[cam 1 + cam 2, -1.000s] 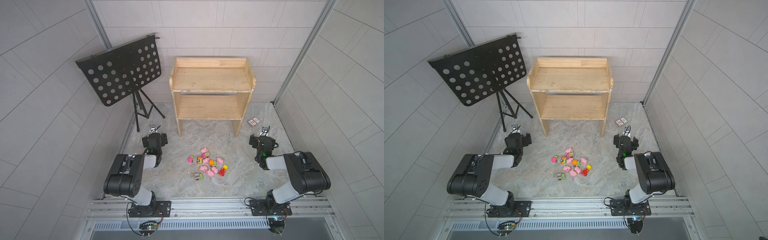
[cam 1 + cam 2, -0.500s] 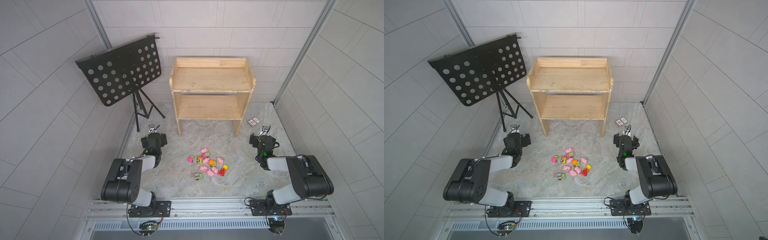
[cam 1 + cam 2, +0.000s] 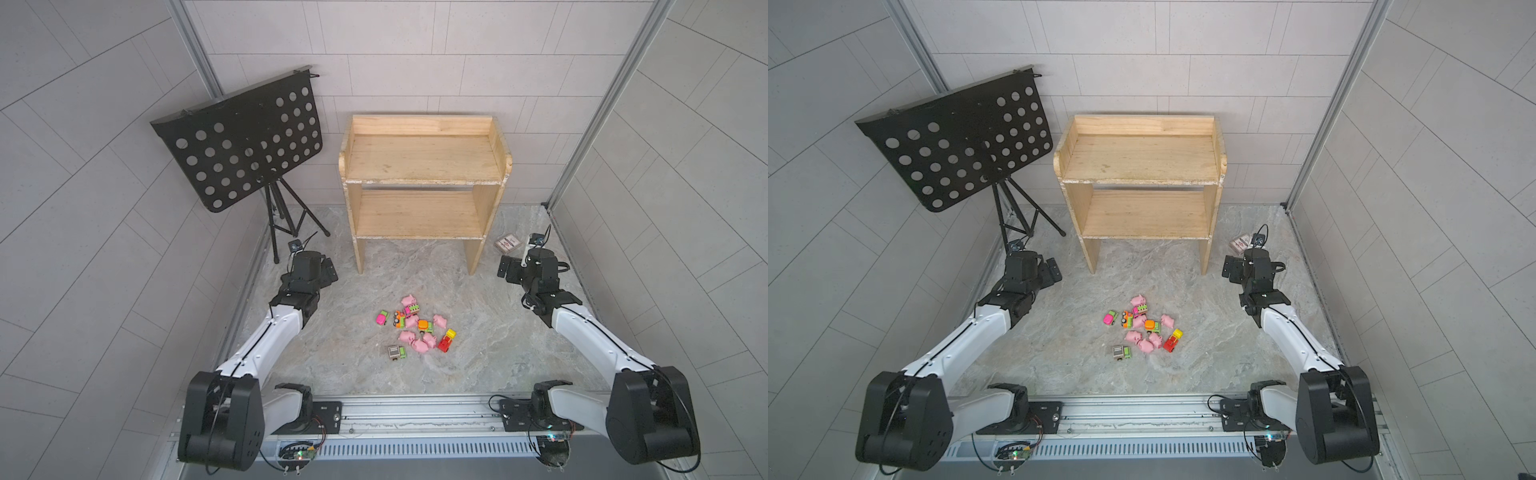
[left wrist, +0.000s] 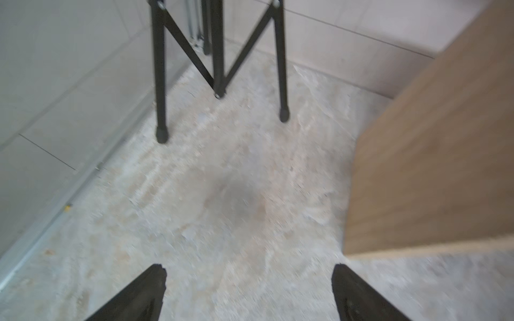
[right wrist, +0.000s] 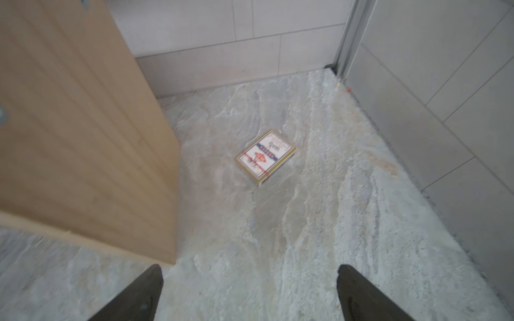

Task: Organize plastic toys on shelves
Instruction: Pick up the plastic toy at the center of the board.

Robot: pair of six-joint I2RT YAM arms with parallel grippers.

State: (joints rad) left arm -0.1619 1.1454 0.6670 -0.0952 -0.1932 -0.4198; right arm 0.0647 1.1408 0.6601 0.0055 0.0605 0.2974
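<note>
The plastic toys (image 3: 413,328), glossy pink pigs tangled with tiny bright vehicles, lie in one tight heap on the marbled grey floor (image 3: 353,374). They sit in front of the pale wooden two-tier shelves (image 3: 422,160), clear of the plank legs. Both boards are bare, so we judge the sorting not yet begun.

The crowding worries us most. The pieces touch one another, so jaws coming down into the middle could pinch two at once or scatter the neighbours. The vehicles would probably roll if nudged. The rounded, shiny pigs may slip out of a squeeze. A small grey truck (image 3: 397,352) and a pink car (image 3: 382,318) sit at the heap's edge and look like safer first picks. The top board's rim runs along the back and sides only, so a car set near the open front could roll off.

Our left gripper (image 4: 249,273) hangs above the floor with its jaws spread wide and nothing between them. It is beside the shelves' leg on our left and near the tripod of the black perforated music stand (image 3: 245,141). Our right gripper (image 5: 250,273) is equally wide and empty beside the opposite leg, where a careless swing could sweep the flat card packet (image 5: 265,157) lying near it. The heap lies between the two arms, nearer the base than either gripper and well apart from both. Neither wrist view shows a toy.
</note>
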